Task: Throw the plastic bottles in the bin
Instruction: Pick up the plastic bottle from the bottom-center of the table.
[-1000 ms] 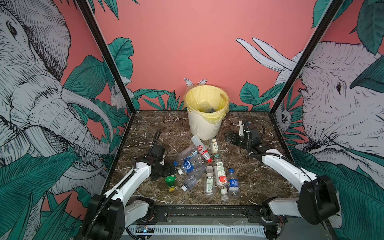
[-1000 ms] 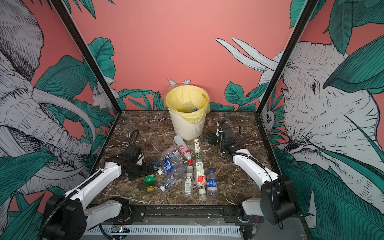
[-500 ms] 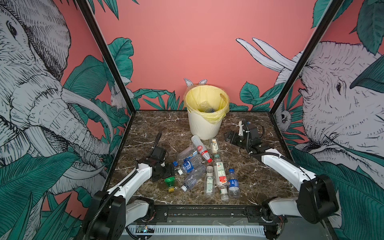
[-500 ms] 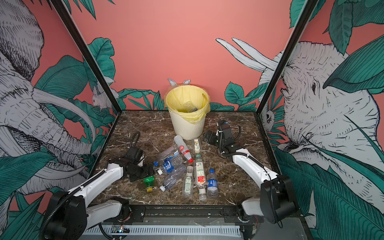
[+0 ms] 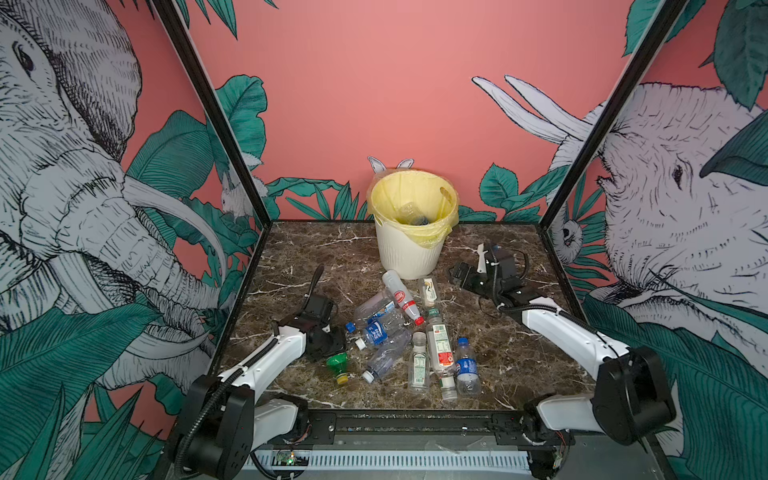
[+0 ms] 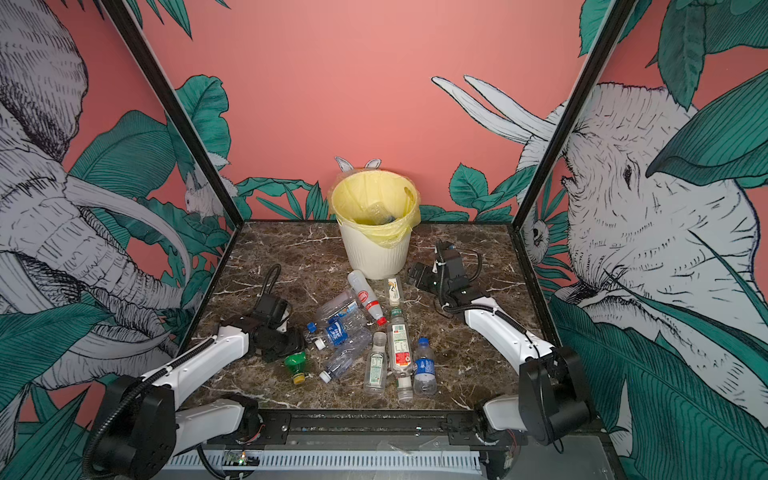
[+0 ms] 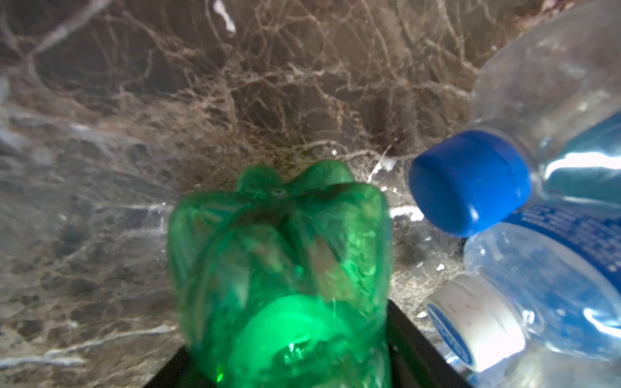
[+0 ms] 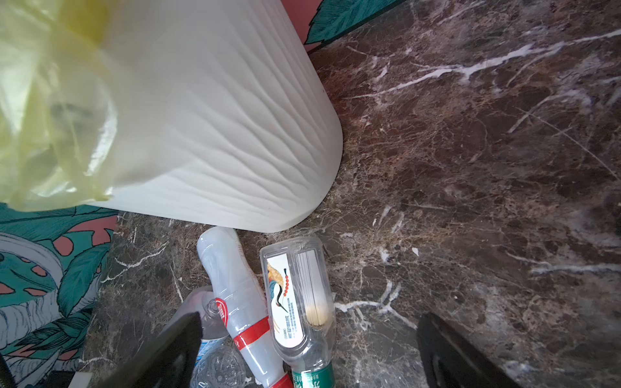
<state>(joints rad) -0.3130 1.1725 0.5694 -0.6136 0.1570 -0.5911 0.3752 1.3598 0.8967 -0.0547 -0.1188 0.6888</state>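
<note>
Your left gripper has dropped onto the green bottle at the pile's left edge, its jaws drawn in around it; whether they pinch yet, you cannot tell; the bottle still lies on the table, well short of the bin; your right gripper waits beside the bin, jaws wide apart; the lift looks next.

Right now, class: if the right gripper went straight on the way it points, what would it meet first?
Probably the flat clear bottle with the crane label, lying just ahead of the open right gripper; behind it stands the bin. Depth is unclear.
</note>
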